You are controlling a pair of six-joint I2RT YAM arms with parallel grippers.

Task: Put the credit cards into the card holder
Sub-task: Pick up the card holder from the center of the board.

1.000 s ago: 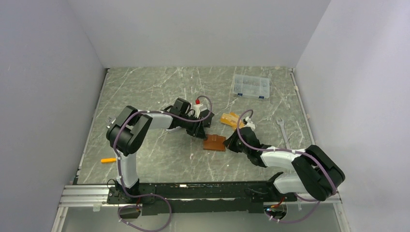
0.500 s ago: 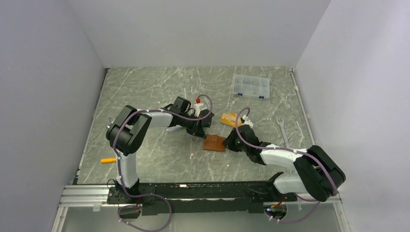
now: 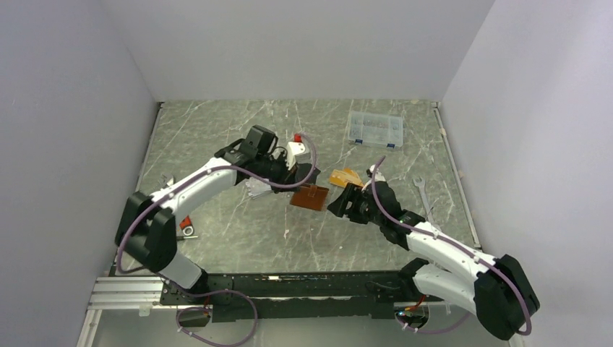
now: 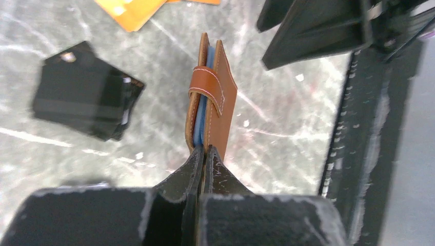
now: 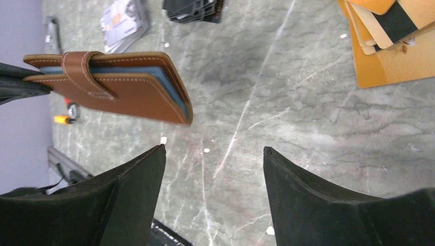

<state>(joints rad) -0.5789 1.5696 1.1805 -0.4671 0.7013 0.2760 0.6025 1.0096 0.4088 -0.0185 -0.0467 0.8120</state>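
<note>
Grey marbled bench (image 3: pixel 217 137) beneath: my left gripper (image 4: pixel 204 152) clamps the card holder (image 4: pixel 221 110); my right gripper (image 5: pixel 214 150) stands apart nearby.

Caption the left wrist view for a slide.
Left gripper pinches the card holder by one edge above the table; black cards and orange cards lie beyond.

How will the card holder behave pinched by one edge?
Probably stiff: the card holder juts straight from the left pincer without sagging. Likely won't fall open; its strap wraps the edge. Smooth leather might slip in that narrow grip.
</note>
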